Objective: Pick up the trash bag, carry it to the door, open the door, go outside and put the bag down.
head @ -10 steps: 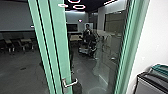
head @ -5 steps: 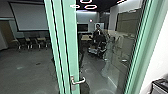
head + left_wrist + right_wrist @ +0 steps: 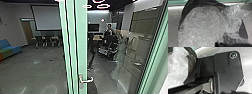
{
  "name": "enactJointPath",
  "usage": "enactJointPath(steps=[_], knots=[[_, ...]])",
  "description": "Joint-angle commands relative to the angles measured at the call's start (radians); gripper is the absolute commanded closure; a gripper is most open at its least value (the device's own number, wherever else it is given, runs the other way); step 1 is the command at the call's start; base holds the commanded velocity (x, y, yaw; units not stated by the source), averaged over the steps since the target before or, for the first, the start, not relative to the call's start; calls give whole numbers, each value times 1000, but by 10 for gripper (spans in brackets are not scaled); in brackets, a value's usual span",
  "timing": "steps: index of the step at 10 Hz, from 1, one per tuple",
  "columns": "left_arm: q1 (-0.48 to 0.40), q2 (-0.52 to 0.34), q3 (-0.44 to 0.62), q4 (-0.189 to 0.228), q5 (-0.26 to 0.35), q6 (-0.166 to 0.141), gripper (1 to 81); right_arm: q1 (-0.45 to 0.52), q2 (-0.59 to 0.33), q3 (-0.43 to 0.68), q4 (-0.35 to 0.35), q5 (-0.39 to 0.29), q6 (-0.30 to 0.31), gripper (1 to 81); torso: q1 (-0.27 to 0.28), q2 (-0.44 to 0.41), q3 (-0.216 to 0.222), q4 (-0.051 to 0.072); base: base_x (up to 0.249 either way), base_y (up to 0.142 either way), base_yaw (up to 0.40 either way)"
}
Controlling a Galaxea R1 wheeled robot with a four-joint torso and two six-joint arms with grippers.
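Trash bag [image 3: 201, 25] is bulging right in front of the left hand, folks, clear crinkled plastic puffing out with dark film [image 3: 198, 3] wrapping its side away from that hand! Over by the right hand, the same bag is lying just past the robot's own dark plate [image 3: 228, 68], so the left hand is looking like the nearer one. Its long axis? The bulk is hiding that, and I'm not calling it. Is the left hand gripping it? I can't tell how far open that hand is or whether it's holding anything, and the right hand is leaving me guessing too. Ahead of both hands, the door [image 3: 82, 50] is standing with its handle [image 3: 86, 80] sticking out sideways. The bag is apparently sitting between the left hand and the green strip [image 3: 175, 1] near the floor, so clearance there is mattering most, I'm reckoning.
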State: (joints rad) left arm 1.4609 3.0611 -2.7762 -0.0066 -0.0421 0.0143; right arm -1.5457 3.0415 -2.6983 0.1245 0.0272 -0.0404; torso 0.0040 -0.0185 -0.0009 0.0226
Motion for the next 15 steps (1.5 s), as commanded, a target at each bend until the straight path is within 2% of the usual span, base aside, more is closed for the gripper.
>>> enactJointPath(steps=[1,3,4,11,15], knots=[[-59,1,0,10,47,6,811,49,4,5,-12,-55,-7,10,0,0,0,0,0,0,303],[-59,1,0,13,45,6,811,48,4,8,-12,-55,-6,10,0,0,0,0,0,0,303],[-59,3,0,28,44,6,811,48,4,8,-12,-55,-6,10,0,0,0,0,0,0,303],[-59,4,0,30,44,4,811,46,4,6,-12,-55,-6,10,0,0,0,0,0,0,276],[-59,4,0,31,45,4,811,45,4,8,-12,-55,-6,10,0,0,0,0,0,0,136]])
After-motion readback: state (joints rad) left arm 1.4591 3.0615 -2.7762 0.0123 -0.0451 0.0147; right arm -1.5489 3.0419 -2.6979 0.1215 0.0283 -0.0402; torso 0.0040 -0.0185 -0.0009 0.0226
